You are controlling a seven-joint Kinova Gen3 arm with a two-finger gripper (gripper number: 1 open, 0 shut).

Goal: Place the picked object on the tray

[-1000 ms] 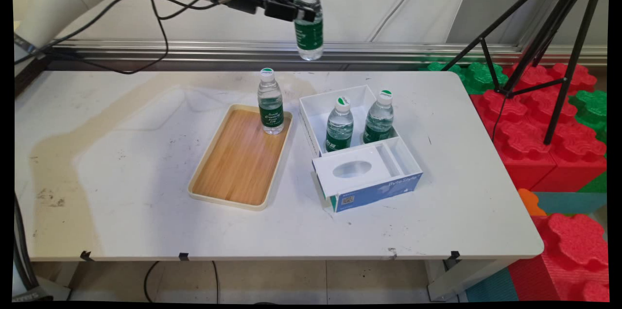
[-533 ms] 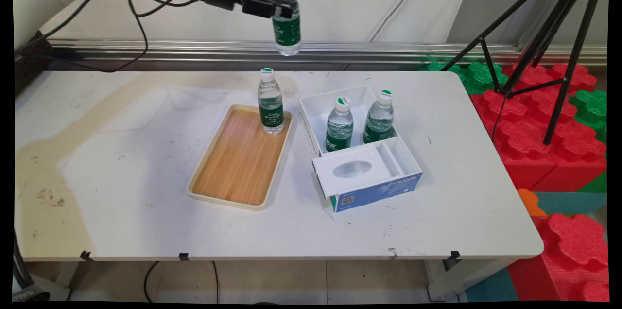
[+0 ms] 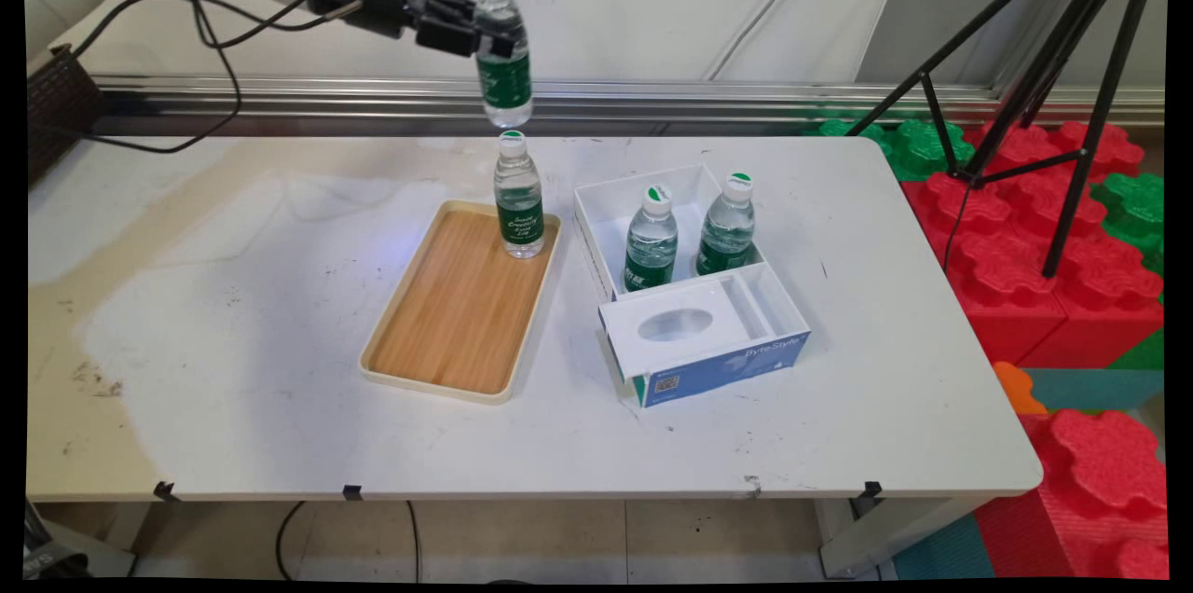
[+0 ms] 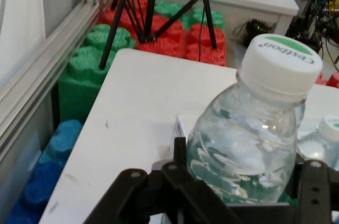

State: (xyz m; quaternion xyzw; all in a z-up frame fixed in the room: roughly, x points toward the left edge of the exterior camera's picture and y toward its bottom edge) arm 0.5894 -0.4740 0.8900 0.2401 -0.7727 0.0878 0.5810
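My gripper (image 3: 486,35) is shut on a clear water bottle (image 3: 500,48) with a green label and white cap, held high in the air above the table's far side. In the hand view that bottle (image 4: 249,134) fills the lower right between the black fingers (image 4: 159,192). Right below it, a second bottle (image 3: 518,196) stands upright at the far end of a wooden tray (image 3: 447,313). Two more bottles (image 3: 651,239) (image 3: 727,225) stand in the white box (image 3: 596,201) to the right.
The white box has a blue-fronted section with an oval cutout (image 3: 676,324). A black tripod (image 3: 1044,80) stands on red and green foam blocks (image 3: 1025,229) beyond the table's right edge. Black cables (image 3: 214,62) hang from the arm at upper left.
The gripper has carried the held bottle leftward from above the box side to above the bottle on the tray, and slightly lower than half a second ago.
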